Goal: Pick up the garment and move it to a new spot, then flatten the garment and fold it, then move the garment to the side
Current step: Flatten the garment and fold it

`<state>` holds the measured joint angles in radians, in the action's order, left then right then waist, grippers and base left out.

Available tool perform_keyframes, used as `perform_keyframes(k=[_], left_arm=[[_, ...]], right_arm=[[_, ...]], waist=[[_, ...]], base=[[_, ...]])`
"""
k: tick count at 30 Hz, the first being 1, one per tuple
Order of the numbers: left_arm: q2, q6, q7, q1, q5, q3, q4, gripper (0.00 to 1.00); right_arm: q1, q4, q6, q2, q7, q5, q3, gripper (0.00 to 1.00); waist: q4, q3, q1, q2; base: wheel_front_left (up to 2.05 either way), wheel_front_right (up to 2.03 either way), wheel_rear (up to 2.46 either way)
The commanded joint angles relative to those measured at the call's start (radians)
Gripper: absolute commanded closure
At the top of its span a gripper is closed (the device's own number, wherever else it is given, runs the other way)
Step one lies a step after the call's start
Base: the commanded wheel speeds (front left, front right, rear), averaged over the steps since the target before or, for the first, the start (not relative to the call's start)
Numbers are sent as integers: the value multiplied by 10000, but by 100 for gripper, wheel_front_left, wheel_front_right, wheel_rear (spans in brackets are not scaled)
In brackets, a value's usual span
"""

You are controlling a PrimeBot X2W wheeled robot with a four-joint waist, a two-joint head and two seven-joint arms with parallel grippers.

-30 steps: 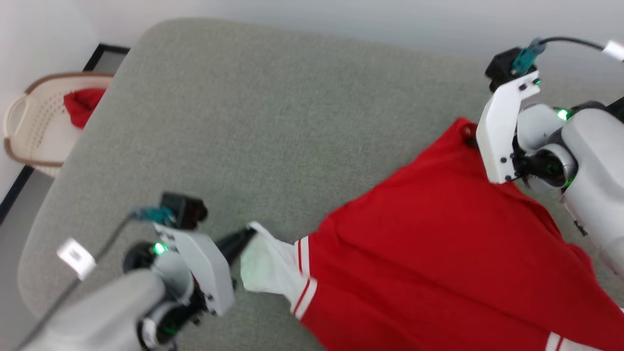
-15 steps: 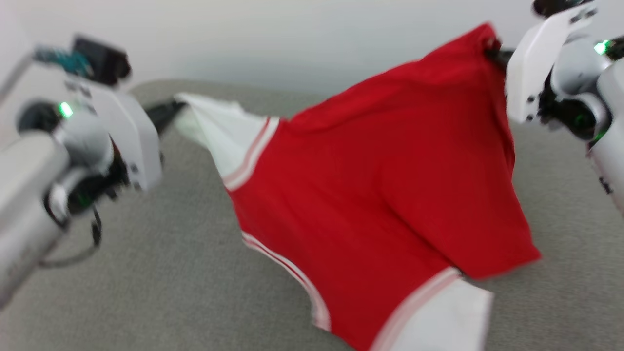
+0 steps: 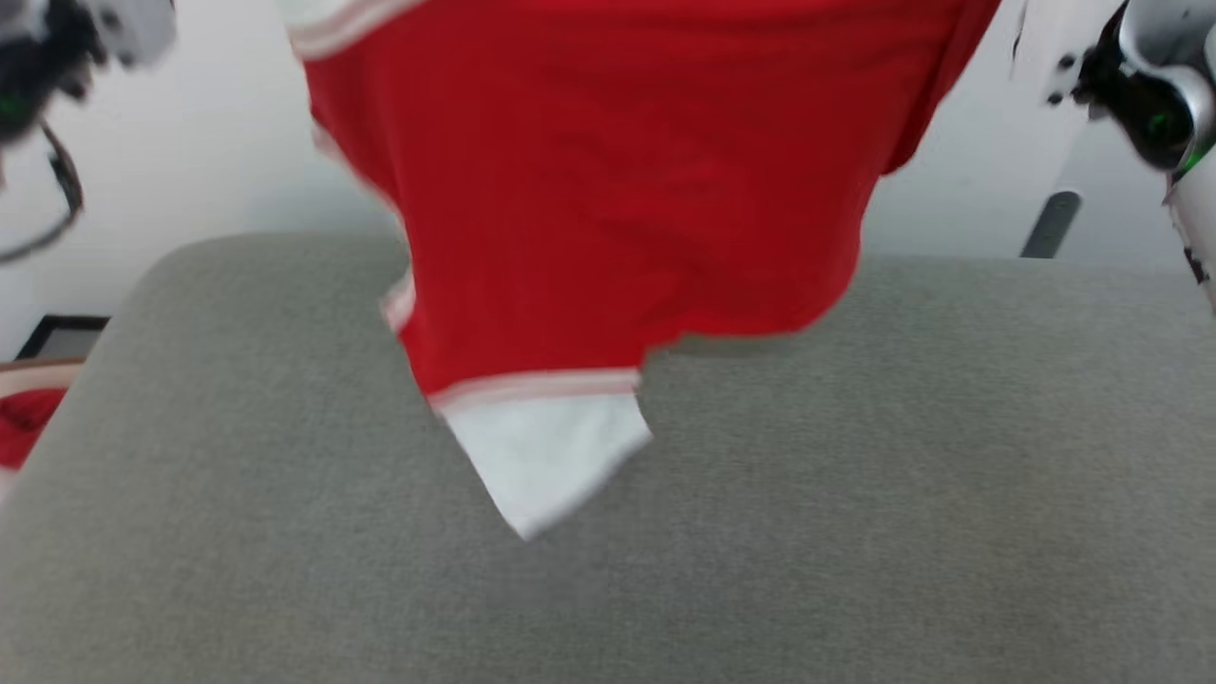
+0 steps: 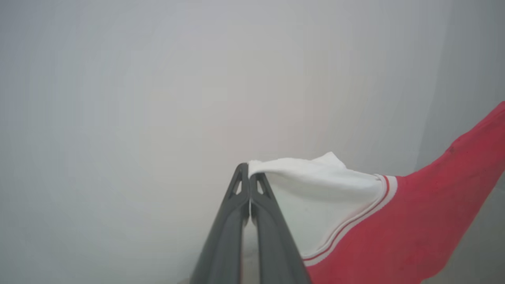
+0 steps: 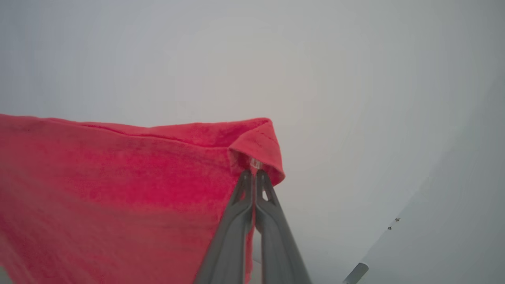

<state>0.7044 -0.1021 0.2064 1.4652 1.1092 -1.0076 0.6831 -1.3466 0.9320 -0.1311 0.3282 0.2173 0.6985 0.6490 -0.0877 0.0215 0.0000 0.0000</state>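
Above the grey cushion (image 3: 902, 494), the garment (image 3: 608, 171) hangs spread in the air, one white sleeve dangling lowest. The left gripper (image 4: 249, 175) is pinched tight on the other white sleeve's edge; the right gripper (image 5: 254, 173) is clamped on a red hem corner.

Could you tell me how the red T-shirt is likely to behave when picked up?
Probably floppy: the T-shirt hangs limp from the left gripper and right gripper. Likely light: fingertip pinches hold it. Its dangling sleeve may swing.
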Motion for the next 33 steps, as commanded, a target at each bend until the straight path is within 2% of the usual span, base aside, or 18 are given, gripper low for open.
perform_keyframes(k=[1,8,16,24,28,33], left_arm=[[-123,-72,-169,261,-111,24,270,100],[-630,-260,-1231,1500,-615,-38,1753,100],[-902,-287,-1468,2492,-422,-268,2454,100],[-500,-277,-2018,3945,-642,-531,2668,100],[-405,-276,-2759,4927,-1006,-548,2957,100],[-627,-277,-3975,6297,-1578,-531,3297,100]], right_arm=[[-128,103,7,-65,-230,-125,-99,100],[-641,520,7,-263,-1059,-410,-383,100],[-1127,663,7,-312,-1339,-374,-534,100],[-2262,660,7,-329,-1805,-797,-819,100],[-3078,893,7,-504,-2868,-1472,-1131,100],[-3971,1512,8,-757,-4473,-2623,-1756,100]], waist=[[229,95,0,0],[508,-17,0,0],[719,-658,0,0],[1071,-3027,0,0],[1316,-4449,0,0],[1506,-5960,0,0]], base=[[0,0,0],[0,0,0],[0,0,0],[0,0,0],[0,0,0],[0,0,0]])
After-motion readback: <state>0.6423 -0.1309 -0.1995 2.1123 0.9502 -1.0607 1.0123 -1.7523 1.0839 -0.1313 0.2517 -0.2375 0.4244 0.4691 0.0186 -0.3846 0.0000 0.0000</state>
